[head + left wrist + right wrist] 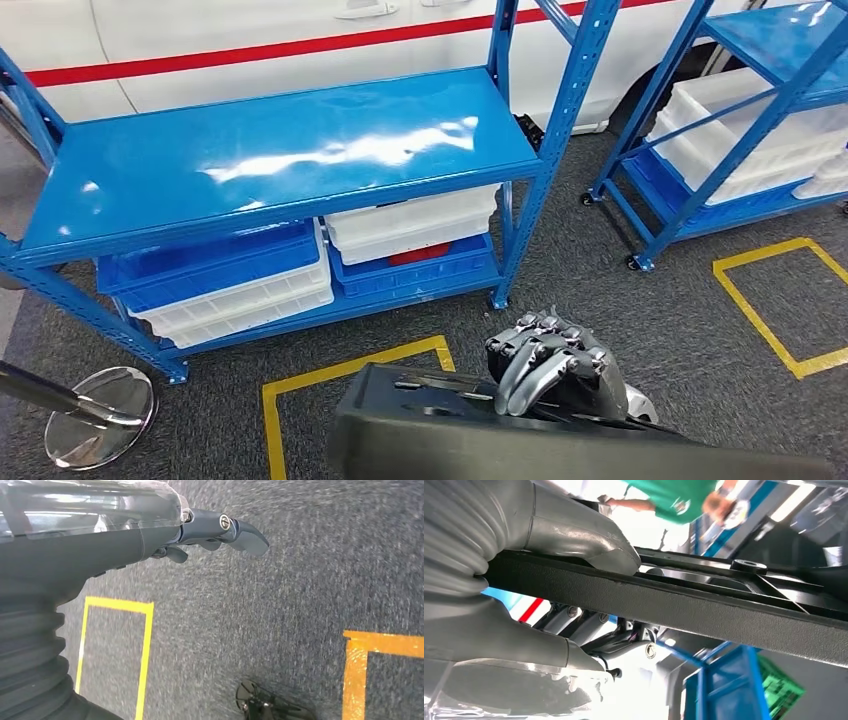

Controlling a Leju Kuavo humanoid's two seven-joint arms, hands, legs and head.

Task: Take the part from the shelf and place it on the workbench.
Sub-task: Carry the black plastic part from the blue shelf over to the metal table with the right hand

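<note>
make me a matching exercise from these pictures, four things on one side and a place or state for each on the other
Things:
1. black part
2. left robot hand
3. white bins
4. top shelf board

Places or states:
A. bare blue surface
B. on the lower shelf level
C. gripped by the right robot hand
D. holding nothing, above grey carpet

Pairs: 1-C, 2-D, 3-B, 4-A

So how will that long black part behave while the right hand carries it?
The black part looks like stiff ribbed plastic, so probably won't flop. It extends well past the right hand, so it may tilt. The thumb presses its textured edge, so slipping seems unlikely.
</note>
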